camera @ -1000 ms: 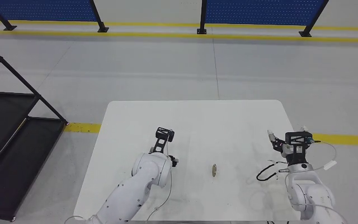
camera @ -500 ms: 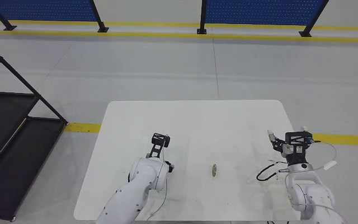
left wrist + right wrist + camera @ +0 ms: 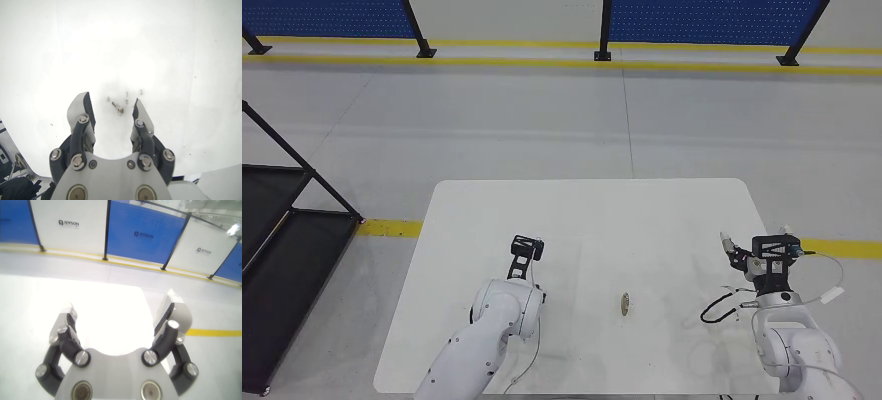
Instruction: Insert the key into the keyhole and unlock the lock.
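Key (image 3: 118, 109) lies between fingertips of the released left gripper (image 3: 111, 97), lock (image 3: 624, 303) at its 4 o'clock, right gripper (image 3: 121, 297) likewise released

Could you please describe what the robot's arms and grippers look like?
The left arm and right arm have glossy white rounded shells; a black cable loops beside the right one. The left gripper and right gripper share a silver-grey base plate with round bolts, black linkage bars, and pale grey jaws lined with black ribbed pads.
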Controlling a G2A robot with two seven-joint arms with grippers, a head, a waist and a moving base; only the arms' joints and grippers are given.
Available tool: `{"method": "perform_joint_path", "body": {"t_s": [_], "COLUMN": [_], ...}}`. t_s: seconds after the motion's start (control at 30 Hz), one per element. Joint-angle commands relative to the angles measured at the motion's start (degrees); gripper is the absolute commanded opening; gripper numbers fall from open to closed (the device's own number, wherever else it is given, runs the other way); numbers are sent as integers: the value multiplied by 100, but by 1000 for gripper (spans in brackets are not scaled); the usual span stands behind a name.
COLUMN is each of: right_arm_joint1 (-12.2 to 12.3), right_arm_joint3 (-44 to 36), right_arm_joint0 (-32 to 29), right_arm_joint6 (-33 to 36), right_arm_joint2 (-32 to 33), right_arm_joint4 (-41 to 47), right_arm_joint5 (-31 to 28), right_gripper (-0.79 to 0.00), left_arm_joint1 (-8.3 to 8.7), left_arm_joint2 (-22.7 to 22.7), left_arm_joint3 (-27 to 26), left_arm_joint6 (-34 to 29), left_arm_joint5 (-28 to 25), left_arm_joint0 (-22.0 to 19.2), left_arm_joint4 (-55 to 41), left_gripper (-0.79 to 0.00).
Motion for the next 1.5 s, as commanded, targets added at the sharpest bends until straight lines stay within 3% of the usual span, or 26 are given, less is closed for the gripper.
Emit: {"method": "perform_joint_path", "body": {"t_s": [0.0, 0.63, 0.93, 1.0, 1.07, 1.47], "right_arm_joint1": [0, 0, 0, 0, 0, 0], "right_arm_joint3": [0, 0, 0, 0, 0, 0], "right_arm_joint0": [0, 0, 0, 0, 0, 0], "right_arm_joint6": [0, 0, 0, 0, 0, 0], "right_arm_joint2": [0, 0, 0, 0, 0, 0], "right_arm_joint4": [0, 0, 0, 0, 0, 0], "right_arm_joint5": [0, 0, 0, 0, 0, 0], "right_gripper": [0, 0, 0, 0, 0, 0], "left_arm_joint1": [-10, -91, -122, -127, -131, -147], "left_arm_joint2": [2, -72, -100, -110, -126, -160], "left_arm_joint3": [-5, 58, 100, 87, 78, -75], "left_arm_joint6": [-6, -31, -19, -22, -21, 13], "left_arm_joint5": [-6, -146, -227, -249, -265, -442], "left_arm_joint0": [9, 20, 38, 51, 67, 189], "left_arm_joint4": [13, -19, -24, -27, -28, 140], "left_gripper": [-416, -508, -591, -637, -785, -785]}}
